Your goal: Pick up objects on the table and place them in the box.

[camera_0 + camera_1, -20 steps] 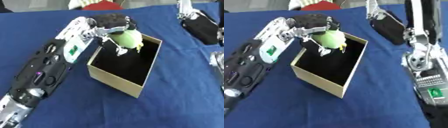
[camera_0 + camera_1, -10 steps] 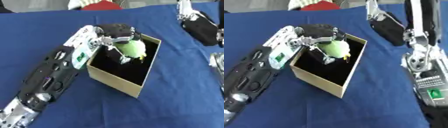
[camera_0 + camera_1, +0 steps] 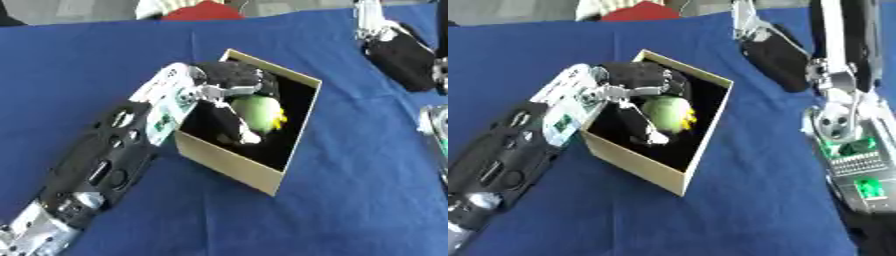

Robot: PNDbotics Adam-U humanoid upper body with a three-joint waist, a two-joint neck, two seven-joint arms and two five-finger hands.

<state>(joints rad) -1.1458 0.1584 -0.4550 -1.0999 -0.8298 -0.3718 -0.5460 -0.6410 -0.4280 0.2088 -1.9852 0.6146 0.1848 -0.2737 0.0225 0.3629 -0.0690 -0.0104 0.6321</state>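
Left to right across the frame.

Left arm enters from the lower left and runs diagonally up to frame centre. My left hand (image 3: 229,86) is inside the box (image 3: 229,162), reaching in over its left wall, fingers curled round the green object (image 3: 258,113). So the hand is grasping the object, not released. The object is a rounded pale green thing with a bit of yellow on its right side; I can't say what it is beyond that. It sits directly under and slightly right of the palm, within the box's dark interior, well below the rim. Whether it already rests on the box floor I cannot tell from this angle; the black lining hides any gap.

Box: tan cardboard, open top, centre of frame, set askew on the blue tablecloth (image 3: 105,60).

Judgement: this is the drop phase. The object is already within the walls, so the next move turns on opening the fingers, then lifting straight up and left to clear the near wall.

Right side of frame: right hand (image 3: 776,55) hangs in the upper right, well apart from the box. It reads as a dark mass; finger state not discernible.
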